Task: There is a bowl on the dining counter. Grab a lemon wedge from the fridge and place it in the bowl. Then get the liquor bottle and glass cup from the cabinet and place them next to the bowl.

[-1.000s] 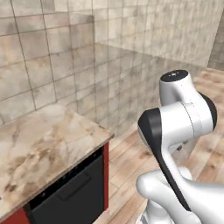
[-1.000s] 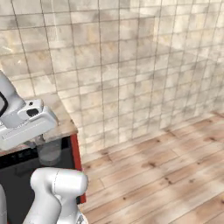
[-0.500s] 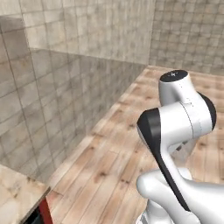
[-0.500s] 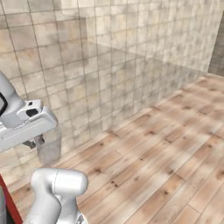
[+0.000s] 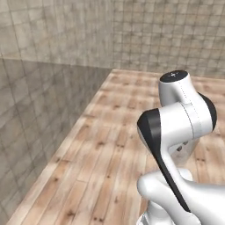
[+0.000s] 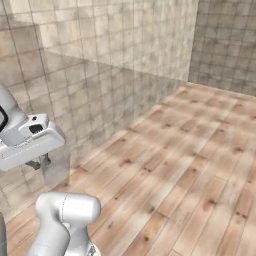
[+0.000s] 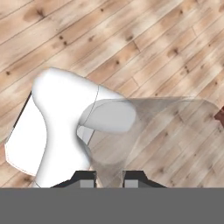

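Tiled wall (image 5: pixel 48 52) of beige-grey squares on the left and across the back of the left base view, meeting in a corner; same tiled wall in the right base view, running from the left edge away to a far corner at upper right. Wooden plank floor (image 6: pixel 190 165) in warm brown, spread below the walls in both base views and seen from above in the hand view.

Glass cup (image 7: pixel 144 131), clear and faintly grey, caught between the two dark finger tips, which press its narrow end from either side at the bottom of the hand view. From there, widening up and to the right across the hand view, mouth pointing away from the hand, planks visible straight through it. In the right base view, seen as a pale see-through shape hanging just under the gripper (image 6: pixel 40 162), in front of the tiled wall at left, well above the floor.

Gripper drawn narrow, jaws nearly together, clamped on the glass cup, carried at the end of the white hand at the left edge of the right base view.

Small dark-red patch at the right edge of the hand view, beside the rim of the cup; too little of it to say what.
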Tool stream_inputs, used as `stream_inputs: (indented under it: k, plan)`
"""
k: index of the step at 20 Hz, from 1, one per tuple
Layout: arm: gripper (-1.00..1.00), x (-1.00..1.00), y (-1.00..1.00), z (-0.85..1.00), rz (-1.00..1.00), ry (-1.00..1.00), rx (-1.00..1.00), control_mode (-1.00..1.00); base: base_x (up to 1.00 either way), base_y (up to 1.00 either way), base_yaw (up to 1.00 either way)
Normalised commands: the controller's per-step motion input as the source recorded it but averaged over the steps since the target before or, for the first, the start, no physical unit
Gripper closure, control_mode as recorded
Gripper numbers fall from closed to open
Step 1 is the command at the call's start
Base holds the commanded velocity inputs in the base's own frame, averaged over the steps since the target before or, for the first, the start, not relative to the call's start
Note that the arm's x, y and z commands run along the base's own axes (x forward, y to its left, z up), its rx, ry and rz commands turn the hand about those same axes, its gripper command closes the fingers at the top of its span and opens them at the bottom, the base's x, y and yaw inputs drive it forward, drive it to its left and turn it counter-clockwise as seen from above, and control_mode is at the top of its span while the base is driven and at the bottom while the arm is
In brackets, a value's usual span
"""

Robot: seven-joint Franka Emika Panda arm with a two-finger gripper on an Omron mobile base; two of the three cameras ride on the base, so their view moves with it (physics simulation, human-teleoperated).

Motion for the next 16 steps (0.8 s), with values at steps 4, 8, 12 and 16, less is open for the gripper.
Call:
stream_inputs:
  k: [4, 8, 12, 16]
  plan:
    - [1.00, 0.00, 0.00, 0.00, 0.00, 0.00, 0.00, 1.00, 1.00, -0.33, -0.30]
    - [1.00, 0.00, 0.00, 0.00, 0.00, 0.00, 0.00, 1.00, 1.00, -0.37, -0.27]
    - [1.00, 0.00, 0.00, 0.00, 0.00, 0.00, 0.00, 1.00, 1.00, -0.39, -0.24]
    - [1.00, 0.00, 0.00, 0.00, 0.00, 0.00, 0.00, 1.00, 1.00, -0.33, -0.23]
